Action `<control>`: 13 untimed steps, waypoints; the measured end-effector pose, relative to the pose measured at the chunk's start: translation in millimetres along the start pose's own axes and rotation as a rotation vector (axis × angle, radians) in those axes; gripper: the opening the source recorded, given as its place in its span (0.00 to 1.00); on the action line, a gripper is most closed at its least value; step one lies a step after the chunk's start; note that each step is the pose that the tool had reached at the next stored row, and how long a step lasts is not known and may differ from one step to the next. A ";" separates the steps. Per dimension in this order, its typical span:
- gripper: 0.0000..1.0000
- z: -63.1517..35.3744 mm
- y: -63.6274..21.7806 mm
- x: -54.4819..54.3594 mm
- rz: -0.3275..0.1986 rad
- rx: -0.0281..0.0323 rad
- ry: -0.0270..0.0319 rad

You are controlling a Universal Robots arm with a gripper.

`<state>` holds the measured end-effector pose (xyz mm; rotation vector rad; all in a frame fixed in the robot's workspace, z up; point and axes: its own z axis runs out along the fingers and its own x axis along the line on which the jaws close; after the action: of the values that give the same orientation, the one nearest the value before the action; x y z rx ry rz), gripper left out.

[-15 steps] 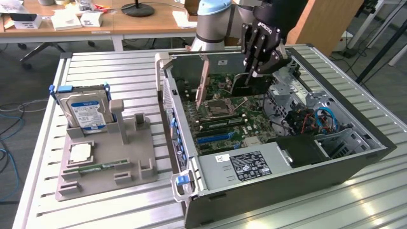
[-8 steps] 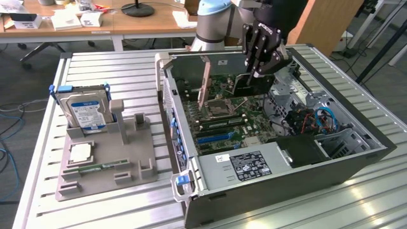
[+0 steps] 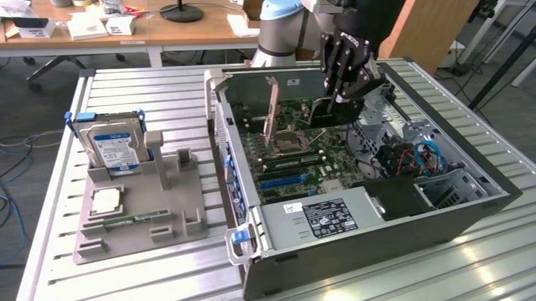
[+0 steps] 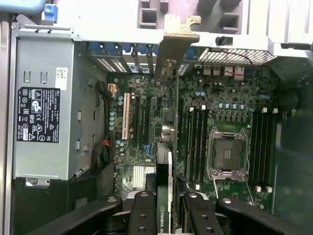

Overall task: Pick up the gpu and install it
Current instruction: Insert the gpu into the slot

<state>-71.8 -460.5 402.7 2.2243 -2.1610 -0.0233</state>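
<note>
My gripper pinches the gpu by its upper edge, a jaw on each face. The card hangs edge-down inside the case above the motherboard, its bracket toward the rear wall. Picking up is done. I judge the card not seated, so installing is left.

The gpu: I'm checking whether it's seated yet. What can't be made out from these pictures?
- Exterior view: lower edge of the gpu and its slot, hidden behind the card and the gripper.
- Wrist view: the gpu is edge-on, so its contacts and the slot underneath are covered.
- Wrist view: the gripper's body, cut off by the frame edge.
</note>
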 end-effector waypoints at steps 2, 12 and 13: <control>0.26 0.2 0.0 0.0 0.023 0.0002 -0.0008; 0.26 0.7 0.0 -4.6 0.034 0.0014 -0.0019; 0.26 0.9 0.0 -5.8 0.034 0.0025 -0.0023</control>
<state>-72.0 -454.6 401.7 2.1893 -2.2010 -0.0221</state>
